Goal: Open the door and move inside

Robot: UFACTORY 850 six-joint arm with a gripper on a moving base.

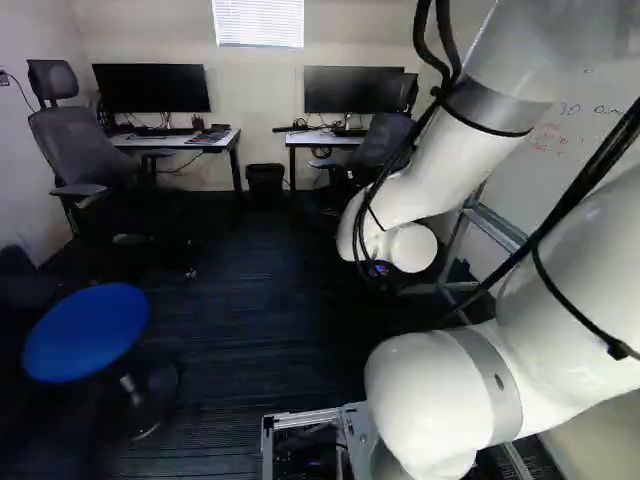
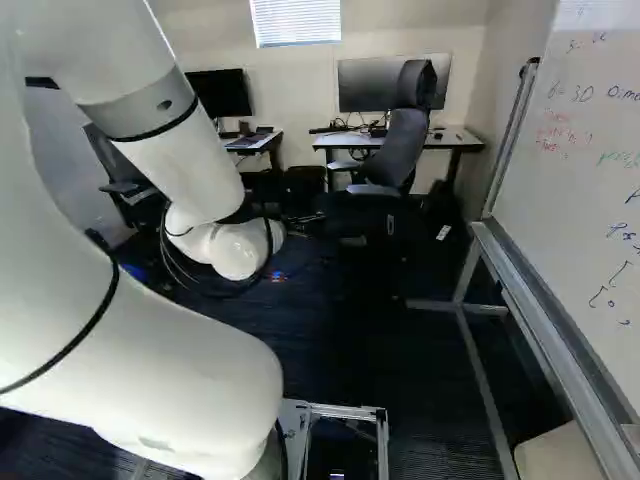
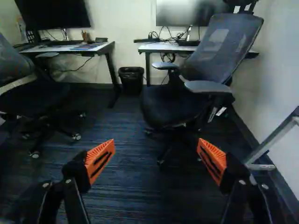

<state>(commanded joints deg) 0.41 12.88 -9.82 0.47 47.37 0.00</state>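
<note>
White arm [image 2: 170, 365] nearest. Jaws released, orange pads [image 3: 100, 160] apart. Blue stool [image 1: 85, 332] at left of left base view; whiteboard [image 2: 575, 170] at right of right. Office chairs [image 3: 163, 105] ahead, desks [image 3: 163, 47] beyond. Door relative to jaws: cannot tell.

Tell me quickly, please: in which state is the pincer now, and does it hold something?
Pincer: open, its two orange pads standing well apart, holding nothing.

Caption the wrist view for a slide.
Open black gripper with orange pads, facing white-topped desks, a black bin and grey mesh-backed chairs.
</note>
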